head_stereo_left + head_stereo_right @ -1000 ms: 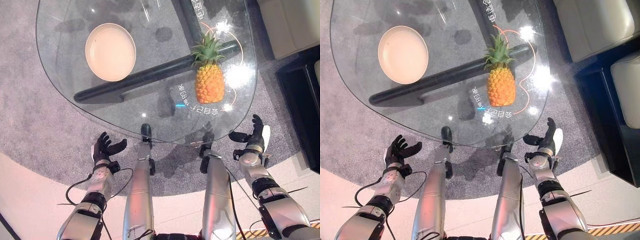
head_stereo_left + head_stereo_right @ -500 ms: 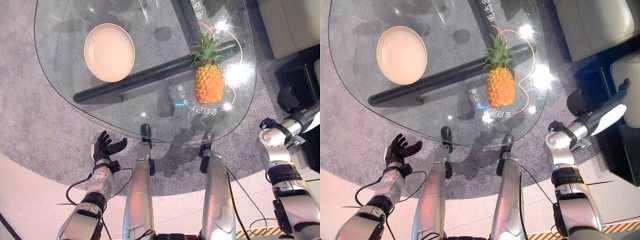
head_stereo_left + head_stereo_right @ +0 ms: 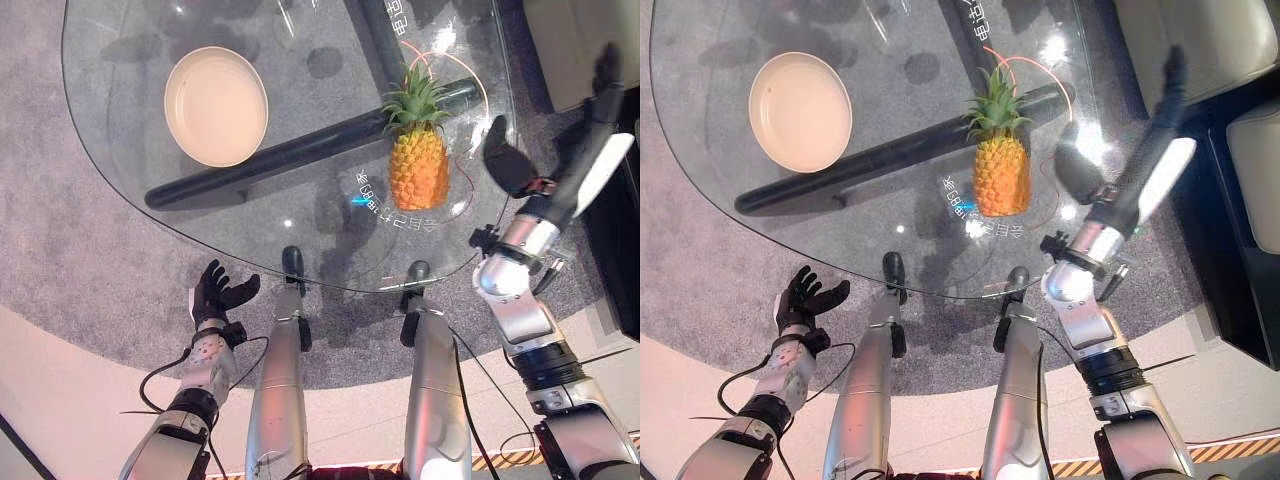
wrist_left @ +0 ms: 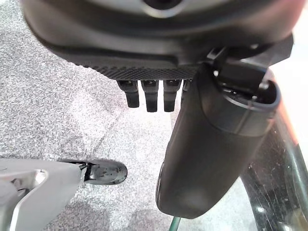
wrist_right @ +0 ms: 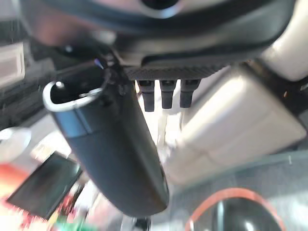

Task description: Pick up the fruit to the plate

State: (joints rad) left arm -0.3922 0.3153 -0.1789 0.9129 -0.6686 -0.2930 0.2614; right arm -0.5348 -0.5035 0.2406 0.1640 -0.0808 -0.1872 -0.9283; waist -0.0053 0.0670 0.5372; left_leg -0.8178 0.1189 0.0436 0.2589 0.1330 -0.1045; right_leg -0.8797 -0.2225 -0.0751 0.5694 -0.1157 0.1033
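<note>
Pineapple upright on glass table, orange body, green crown

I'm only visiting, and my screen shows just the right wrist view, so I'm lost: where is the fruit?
Observer: A pineapple stands upright on the glass table, on its right part.
Operator: And where should it go?
Observer: A cream plate sits empty on the table's left part, well apart from the pineapple.
Operator: Does a hand hold anything?
Observer: No. The right hand is raised to the right of the pineapple with straight fingers, not touching it. The left hand is open, low over the carpet by the table's near edge.
</note>
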